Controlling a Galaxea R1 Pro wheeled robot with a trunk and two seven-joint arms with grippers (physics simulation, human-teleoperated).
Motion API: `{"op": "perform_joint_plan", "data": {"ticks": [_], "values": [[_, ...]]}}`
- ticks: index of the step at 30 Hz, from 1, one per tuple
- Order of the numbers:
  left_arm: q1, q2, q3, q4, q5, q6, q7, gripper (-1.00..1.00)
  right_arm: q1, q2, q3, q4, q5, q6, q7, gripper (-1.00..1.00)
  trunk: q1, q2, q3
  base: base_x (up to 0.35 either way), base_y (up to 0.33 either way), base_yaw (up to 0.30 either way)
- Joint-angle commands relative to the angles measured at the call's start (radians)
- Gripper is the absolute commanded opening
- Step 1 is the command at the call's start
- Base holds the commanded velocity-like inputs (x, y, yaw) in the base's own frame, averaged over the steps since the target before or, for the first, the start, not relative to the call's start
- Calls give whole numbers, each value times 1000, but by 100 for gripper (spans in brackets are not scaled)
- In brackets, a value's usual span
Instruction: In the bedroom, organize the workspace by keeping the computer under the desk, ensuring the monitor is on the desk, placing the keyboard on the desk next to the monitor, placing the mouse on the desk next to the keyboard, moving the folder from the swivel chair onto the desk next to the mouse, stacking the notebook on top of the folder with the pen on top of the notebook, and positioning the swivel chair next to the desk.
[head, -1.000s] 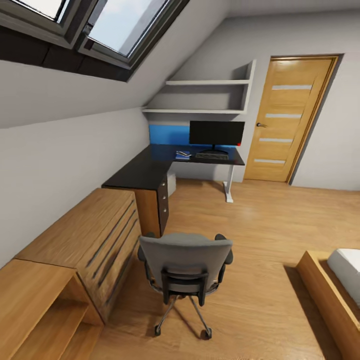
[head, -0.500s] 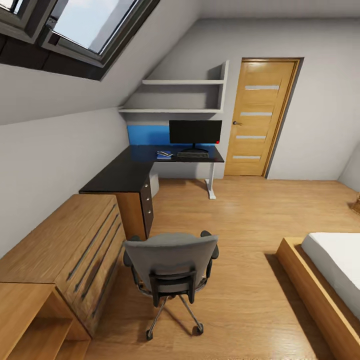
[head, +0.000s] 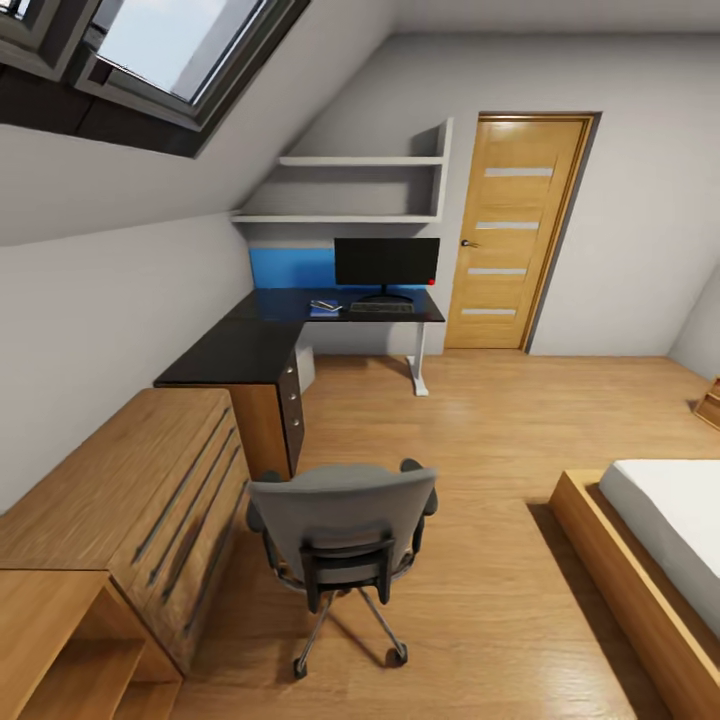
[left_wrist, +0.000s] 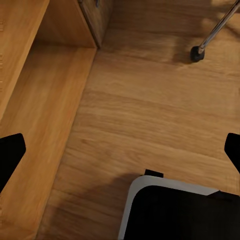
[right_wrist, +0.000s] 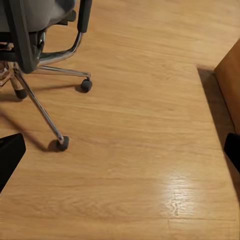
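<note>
Head view, going left to right: a wood chest lines the wall, then the black L-shaped desk runs into the far corner, with the chair on open floor near the desk's drawer end, its back to the camera. A door and the bed close the right side.

On the far wing of the desk, the folder lies toward its left end with a small grey thing on it, likely the notebook; the pen is too small to tell. Just beside it sits the keyboard, in front of the monitor, whose black screen has a red light at its lower right corner. The mouse cannot be picked out. A pale box under the desk, beside the drawers, looks like the computer.

By these signs most of the task seems done; what is left is bringing the chair, grey-backed on a metal star base with castors, up to the desk.

Left wrist view shows the left gripper spread wide over bare floor, holding nothing. Right wrist view shows the right gripper equally wide apart and empty, near the chair's base.
</note>
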Motion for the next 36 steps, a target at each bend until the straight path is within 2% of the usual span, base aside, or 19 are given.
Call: {"op": "perform_joint_plan", "data": {"ticks": [1, 17, 25, 28, 30, 36], "values": [[0, 0, -9, -2, 9, -1, 3, 100, -1, 0, 9, 1, -4, -2, -6, 100, 0, -1, -1, 0, 195, -1], [0, 0, -8, -2, 9, -1, 3, 100, -1, 0, 10, 1, -2, -2, -5, 100, 0, -1, -1, 0, 151, 0], [0, 0, -7, -5, 9, -8, 5, 100, -1, -3, 9, 2, -2, -2, -5, 100, 0, -1, -1, 0, 35, 0], [0, -16, -6, -8, 9, -11, 10, 100, -1, -4, 8, 2, -3, -2, -6, 100, 0, -1, -1, 0, 3, 0], [0, -27, -7, -9, 9, -11, 11, 100, -1, -5, 8, 3, -3, -1, -5, 100, 8, -15, -8, 0, 1, 0], [0, -34, -6, -9, 10, -6, 11, 100, -1, -5, 8, 3, -3, -2, -5, 100, 31, -57, -26, 0, 0, 0]]}}
